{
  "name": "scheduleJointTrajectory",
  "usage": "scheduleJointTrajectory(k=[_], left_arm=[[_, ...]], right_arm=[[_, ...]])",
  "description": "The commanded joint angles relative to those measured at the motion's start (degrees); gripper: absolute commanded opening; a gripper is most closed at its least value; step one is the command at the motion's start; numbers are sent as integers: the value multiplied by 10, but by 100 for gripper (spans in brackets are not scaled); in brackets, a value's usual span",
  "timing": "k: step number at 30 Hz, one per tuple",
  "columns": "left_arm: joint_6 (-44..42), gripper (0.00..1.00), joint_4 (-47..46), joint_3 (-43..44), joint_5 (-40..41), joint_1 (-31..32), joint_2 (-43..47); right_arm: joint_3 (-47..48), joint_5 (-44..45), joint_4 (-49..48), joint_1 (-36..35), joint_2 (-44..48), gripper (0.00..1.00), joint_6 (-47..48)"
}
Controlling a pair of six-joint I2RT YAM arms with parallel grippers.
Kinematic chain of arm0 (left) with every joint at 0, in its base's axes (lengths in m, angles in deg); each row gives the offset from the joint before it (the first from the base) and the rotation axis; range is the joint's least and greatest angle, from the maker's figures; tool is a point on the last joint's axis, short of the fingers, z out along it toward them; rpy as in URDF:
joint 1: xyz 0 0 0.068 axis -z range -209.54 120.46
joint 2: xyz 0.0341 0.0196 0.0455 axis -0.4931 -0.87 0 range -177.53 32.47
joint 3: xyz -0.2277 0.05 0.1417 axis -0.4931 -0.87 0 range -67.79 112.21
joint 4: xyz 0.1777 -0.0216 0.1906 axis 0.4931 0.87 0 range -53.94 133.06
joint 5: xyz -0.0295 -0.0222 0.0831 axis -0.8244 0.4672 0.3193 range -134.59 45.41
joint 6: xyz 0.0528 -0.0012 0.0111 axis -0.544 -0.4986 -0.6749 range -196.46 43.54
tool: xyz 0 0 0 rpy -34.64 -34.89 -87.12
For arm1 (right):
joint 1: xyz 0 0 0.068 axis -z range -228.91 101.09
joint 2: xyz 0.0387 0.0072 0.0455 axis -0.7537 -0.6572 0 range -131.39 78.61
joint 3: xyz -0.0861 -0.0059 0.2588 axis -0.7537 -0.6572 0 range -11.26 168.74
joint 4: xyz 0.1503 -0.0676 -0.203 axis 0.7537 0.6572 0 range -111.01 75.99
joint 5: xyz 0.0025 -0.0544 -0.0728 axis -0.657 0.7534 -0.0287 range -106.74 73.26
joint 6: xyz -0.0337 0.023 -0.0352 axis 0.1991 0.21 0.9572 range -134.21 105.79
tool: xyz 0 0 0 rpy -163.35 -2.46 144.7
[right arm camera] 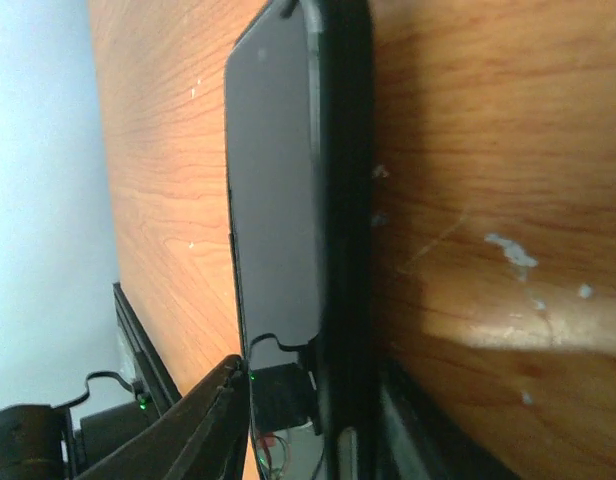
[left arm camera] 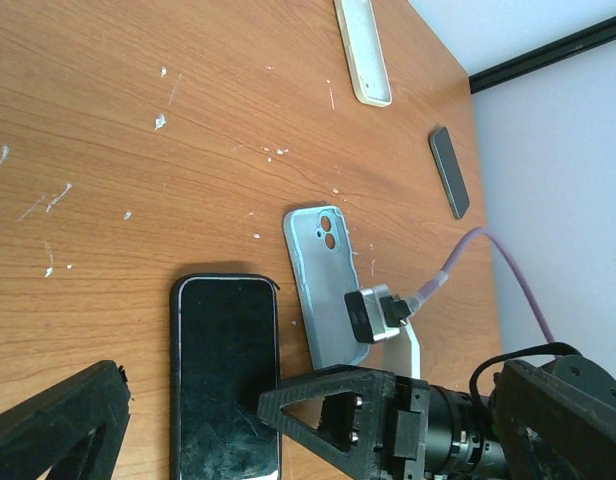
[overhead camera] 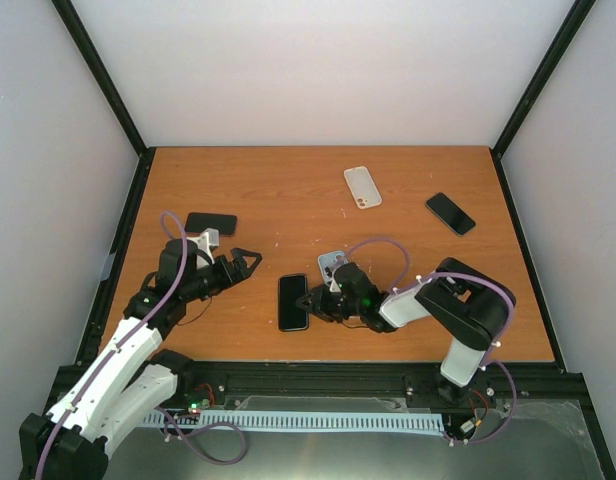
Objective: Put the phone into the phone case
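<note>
A black phone point(overhead camera: 293, 301) lies flat at the front middle of the table, a black case rim around it; it also shows in the left wrist view point(left arm camera: 223, 370) and edge-on in the right wrist view point(right arm camera: 288, 200). My right gripper point(overhead camera: 310, 300) is at the phone's right edge, jaws apart. One finger point(right arm camera: 203, 425) is over the screen, the other by the phone's side on the table. A light blue phone case point(overhead camera: 331, 264) lies just behind it. My left gripper point(overhead camera: 245, 262) is open and empty, left of the phone.
A white case point(overhead camera: 362, 187) lies at the back middle. A second black phone point(overhead camera: 450, 213) lies at the back right, and a third point(overhead camera: 210, 223) at the left near my left arm. The right arm's cable point(left arm camera: 458, 262) loops over the blue case.
</note>
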Motion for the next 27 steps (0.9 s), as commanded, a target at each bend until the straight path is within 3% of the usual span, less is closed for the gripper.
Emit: scheduleJointTrajectory(k=[1,9,13,18,27], left_arm=[[-7,99,-1,1,11,-1,1],[5,99,-4,-15,16,-1,-1],[8,99,-4,-20,25,-1,1],[11,100,-2,-23,30,-1,-7],[10,100,-1,-23,31,-3,-13]], right_arm=[[34,38,115,-5,43,36,48],[127,120,346,-5,55,40,156],[183,148,405,-5,50,26,197],[235,158,418,-5,35,4,227],[277,192,449,-3,-42,3,228]])
